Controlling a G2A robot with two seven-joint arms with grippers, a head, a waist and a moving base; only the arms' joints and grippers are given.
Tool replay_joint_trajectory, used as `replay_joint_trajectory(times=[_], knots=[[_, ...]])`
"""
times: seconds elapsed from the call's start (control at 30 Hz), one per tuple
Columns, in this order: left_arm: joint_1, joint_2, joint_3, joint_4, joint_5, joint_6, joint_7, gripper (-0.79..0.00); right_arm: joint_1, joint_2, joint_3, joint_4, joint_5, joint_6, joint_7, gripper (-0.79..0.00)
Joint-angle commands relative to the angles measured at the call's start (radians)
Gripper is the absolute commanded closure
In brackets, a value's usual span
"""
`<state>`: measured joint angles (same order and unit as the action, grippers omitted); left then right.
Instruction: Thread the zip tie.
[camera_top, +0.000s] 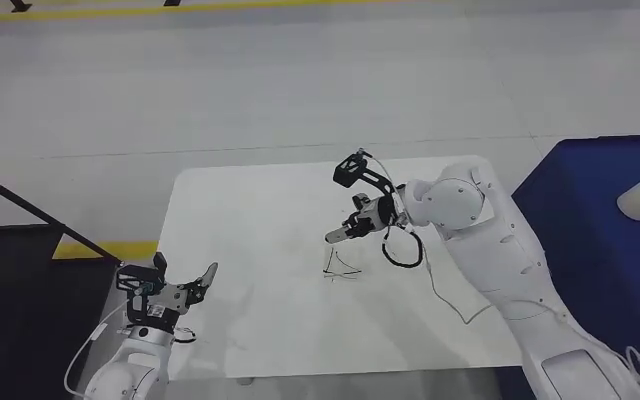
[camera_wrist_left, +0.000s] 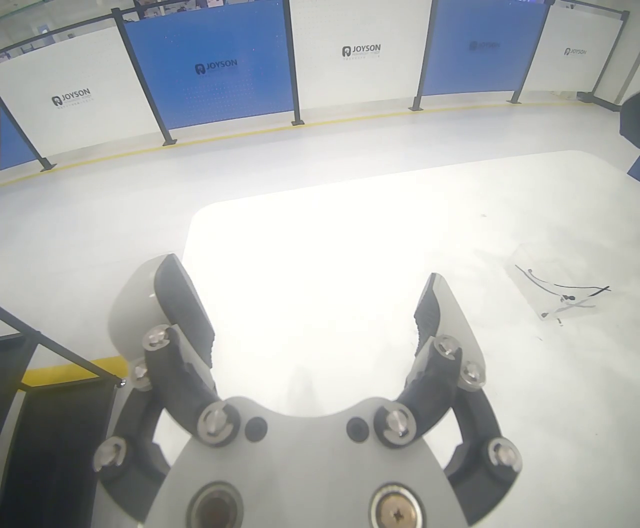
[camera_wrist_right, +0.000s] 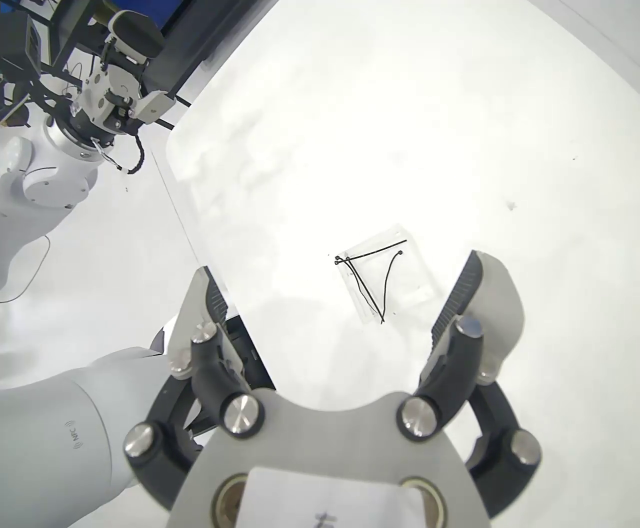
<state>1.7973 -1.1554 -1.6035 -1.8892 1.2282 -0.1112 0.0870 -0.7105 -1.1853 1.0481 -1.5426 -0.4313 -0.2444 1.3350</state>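
Note:
Thin black zip ties (camera_top: 340, 268) lie crossed on a small clear plastic sheet (camera_wrist_right: 400, 280) near the middle of the white table (camera_top: 260, 210). In the right wrist view the zip ties (camera_wrist_right: 370, 280) sit just beyond and between the spread fingers of my right gripper (camera_wrist_right: 342, 280), which is open and holds nothing. From above, my right gripper (camera_top: 345, 232) hovers just behind the ties. My left gripper (camera_top: 185, 270) is open and empty at the table's near left corner, far from the zip ties (camera_wrist_left: 565, 297).
The table's left edge (camera_wrist_right: 185, 215) runs close to my left gripper (camera_wrist_right: 130, 65). A black frame (camera_top: 40, 215) stands off the table's left side. Blue and white barrier panels (camera_wrist_left: 320, 55) ring the floor beyond.

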Motion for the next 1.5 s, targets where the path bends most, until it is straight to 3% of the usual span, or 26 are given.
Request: replay_joint_trajectory(times=[0.0, 0.13, 0.2, 0.33, 0.43, 0.53, 0.7, 1.1, 1.2, 1.27, 1.33, 1.47], knots=[[0.000, 0.000, 0.000, 0.000, 0.000, 0.000, 0.000, -0.785, 0.001, 0.000, 0.000, 0.000, 0.000, 0.000, 0.000, -0.785], [0.000, 0.000, 0.000, 0.000, 0.000, 0.000, 0.000, -0.785, 0.001, 0.001, -0.001, -0.003, -0.014, -0.001, -0.007, -0.785], [0.000, 0.000, 0.000, 0.000, 0.000, 0.000, 0.000, -0.785, 0.002, 0.006, -0.032, -0.030, -0.187, -0.036, -0.039, -0.785], [0.000, 0.000, 0.000, 0.000, 0.000, 0.000, 0.000, -0.785, 0.078, 0.005, -0.145, 0.045, -0.355, -0.325, -0.084, -0.785], [0.000, 0.000, 0.000, 0.000, 0.000, 0.000, 0.000, -0.785, 0.156, 0.011, -0.270, 0.198, -0.500, -0.500, -0.259, -0.785], [0.000, 0.000, 0.000, 0.000, 0.000, 0.000, 0.000, -0.785, 0.253, 0.011, -0.345, 0.398, -0.489, -0.752, -0.511, -0.785], [0.000, 0.000, 0.000, 0.000, 0.000, 0.000, 0.000, -0.785, 0.351, 0.020, -0.491, 0.421, -0.524, -0.768, -0.675, -0.785], [0.000, 0.000, 0.000, 0.000, 0.000, 0.000, 0.000, -0.785, 0.348, 0.019, -0.495, 0.407, -0.524, -0.768, -0.684, -0.785], [0.000, 0.000, 0.000, 0.000, 0.000, 0.000, 0.000, -0.785, 0.358, 0.026, -0.583, 0.338, -0.555, -0.768, -0.755, -0.785], [0.000, 0.000, 0.000, 0.000, 0.000, 0.000, 0.000, -0.785, 0.408, 0.031, -0.689, 0.375, -0.550, -0.768, -0.751, -0.785], [0.000, 0.000, 0.000, 0.000, 0.000, 0.000, 0.000, -0.785, 0.470, 0.034, -0.815, 0.362, -0.509, -0.768, -0.819, -0.785], [0.000, 0.000, 0.000, 0.000, 0.000, 0.000, 0.000, -0.785, 0.470, 0.034, -0.815, 0.362, -0.509, -0.768, -0.819, -0.785]])
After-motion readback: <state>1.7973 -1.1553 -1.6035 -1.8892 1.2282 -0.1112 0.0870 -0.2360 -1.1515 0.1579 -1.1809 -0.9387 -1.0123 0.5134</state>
